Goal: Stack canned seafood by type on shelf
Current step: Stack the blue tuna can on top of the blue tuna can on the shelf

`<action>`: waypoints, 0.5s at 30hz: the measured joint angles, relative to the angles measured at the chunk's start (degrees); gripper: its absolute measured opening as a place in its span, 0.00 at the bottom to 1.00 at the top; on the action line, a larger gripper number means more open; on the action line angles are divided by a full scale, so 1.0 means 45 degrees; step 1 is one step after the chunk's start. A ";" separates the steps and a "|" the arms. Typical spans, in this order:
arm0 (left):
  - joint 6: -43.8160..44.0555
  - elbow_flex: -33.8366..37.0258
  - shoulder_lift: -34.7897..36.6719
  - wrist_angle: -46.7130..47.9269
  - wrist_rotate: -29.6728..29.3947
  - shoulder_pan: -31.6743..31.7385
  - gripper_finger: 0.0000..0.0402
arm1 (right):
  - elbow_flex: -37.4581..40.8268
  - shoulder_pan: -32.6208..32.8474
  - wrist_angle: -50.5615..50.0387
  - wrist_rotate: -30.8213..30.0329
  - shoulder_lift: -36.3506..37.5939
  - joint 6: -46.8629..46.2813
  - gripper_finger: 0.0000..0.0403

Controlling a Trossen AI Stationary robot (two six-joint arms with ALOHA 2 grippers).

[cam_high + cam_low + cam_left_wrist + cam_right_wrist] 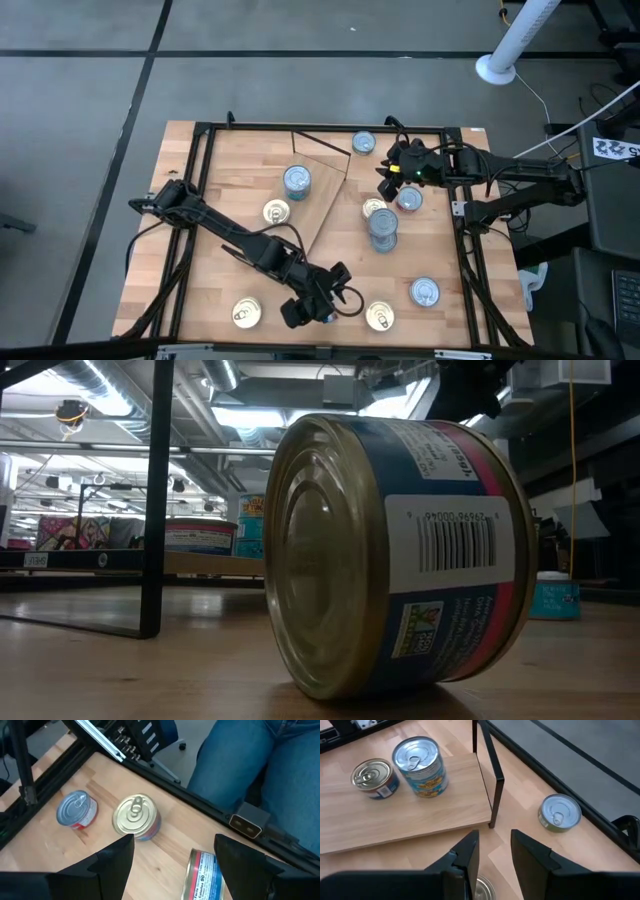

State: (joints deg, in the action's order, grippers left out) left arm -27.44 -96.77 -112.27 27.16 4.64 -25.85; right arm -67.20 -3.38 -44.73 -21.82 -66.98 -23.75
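L hand (335,300) spread wide high above worktop (230,270) near edge, over a can on its side (205,872). R hand (385,185) narrow, empty, far right by shelf (395,820). Two cans (418,766) on shelf, rest scattered.

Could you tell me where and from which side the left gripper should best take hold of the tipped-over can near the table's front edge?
The tipped-over can lies on its side, its gold lid facing sideways, well below the open fingers of the left gripper. Probably best is to come straight down from above and close the fingers across its two flat ends, lid and base. The curved labelled wall would likely roll or slip out of a pinch.
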 joint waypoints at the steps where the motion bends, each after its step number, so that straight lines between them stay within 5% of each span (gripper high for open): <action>1: 0.0016 0.0000 -0.0036 0.0004 0.0000 0.0000 0.67 | 0.0000 0.0000 -0.0004 0.0005 0.0000 0.0001 0.28; 15: 0.1724 0.0000 -0.0247 0.0195 0.0000 0.0000 0.67 | 0.0000 0.0000 0.0005 0.0000 0.0000 0.0004 0.28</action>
State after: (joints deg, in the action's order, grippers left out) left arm -19.68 -96.77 -113.38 28.04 4.64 -25.85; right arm -67.20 -3.38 -44.71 -21.82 -66.98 -23.73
